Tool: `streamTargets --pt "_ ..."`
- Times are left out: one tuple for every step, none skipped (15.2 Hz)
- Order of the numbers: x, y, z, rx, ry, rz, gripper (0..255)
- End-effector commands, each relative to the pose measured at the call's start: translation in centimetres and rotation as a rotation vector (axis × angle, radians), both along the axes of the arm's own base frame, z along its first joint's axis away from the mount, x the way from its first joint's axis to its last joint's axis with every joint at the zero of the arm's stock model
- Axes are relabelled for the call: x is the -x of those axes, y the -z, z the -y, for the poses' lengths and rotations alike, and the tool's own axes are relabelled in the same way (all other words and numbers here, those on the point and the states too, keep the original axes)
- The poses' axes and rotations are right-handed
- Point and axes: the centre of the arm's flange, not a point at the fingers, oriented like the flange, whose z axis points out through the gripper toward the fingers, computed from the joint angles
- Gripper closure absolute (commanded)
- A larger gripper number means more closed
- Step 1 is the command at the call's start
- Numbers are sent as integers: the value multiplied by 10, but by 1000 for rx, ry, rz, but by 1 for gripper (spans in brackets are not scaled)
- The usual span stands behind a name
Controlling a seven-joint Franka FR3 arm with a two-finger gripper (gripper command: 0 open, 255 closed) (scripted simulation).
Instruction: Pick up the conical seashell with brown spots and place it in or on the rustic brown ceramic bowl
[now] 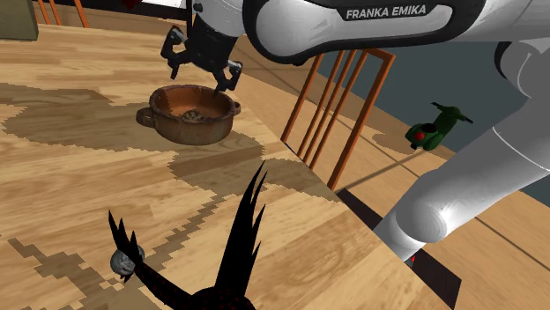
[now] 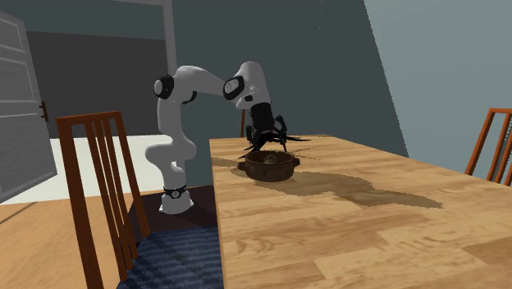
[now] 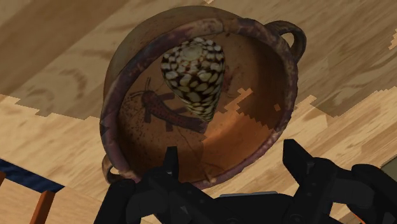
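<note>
Seashell: cone-shaped, cream with dark brown spots. It lies on its side inside the brown two-handled bowl, broad end near the rim and tip toward the middle. The curved inner wall cradles it, so I judge it unlikely to roll out.

My pincer: fingers well apart, nothing between them, touching neither shell nor bowl. In the shoulder view it hangs just above the bowl, over the rim nearer the arm, and the shell is a small speckled patch on the bowl's floor.

Reasoning:
- The shell's weight rests on the bowl, not on me, so there is nothing to hold.
- The spread fingers stand clear of the rim, so lifting straight up should not catch a handle.

Bowl sits flat on the wooden table, back from the edge by the chair, stable enough.

Judgement: placing looks done. What remains is to draw the hand up and away without nudging the bowl.
</note>
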Motion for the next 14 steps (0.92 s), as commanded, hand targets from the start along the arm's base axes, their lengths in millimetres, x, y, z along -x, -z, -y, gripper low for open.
streamTargets --pt "0 0 0 0 0 0 0" --pt "0 0 0 0 0 0 0" --pt "6 -12 1 0 0 0 0" --pt "12 -24 1 0 0 0 0" --pt "17 -35 2 0 0 0 0" --pt "22 -45 3 0 0 0 0" --pt "22 -45 3 0 0 0 0" --pt "22 -45 3 0 0 0 0" --pt "22 -45 3 0 0 0 0" --pt "22 -45 3 0 0 0 0" --pt "22 -45 3 0 0 0 0" --pt "22 -45 3 0 0 0 0" --pt "22 -45 3 0 0 0 0" --pt "22 -45 3 0 0 0 0"
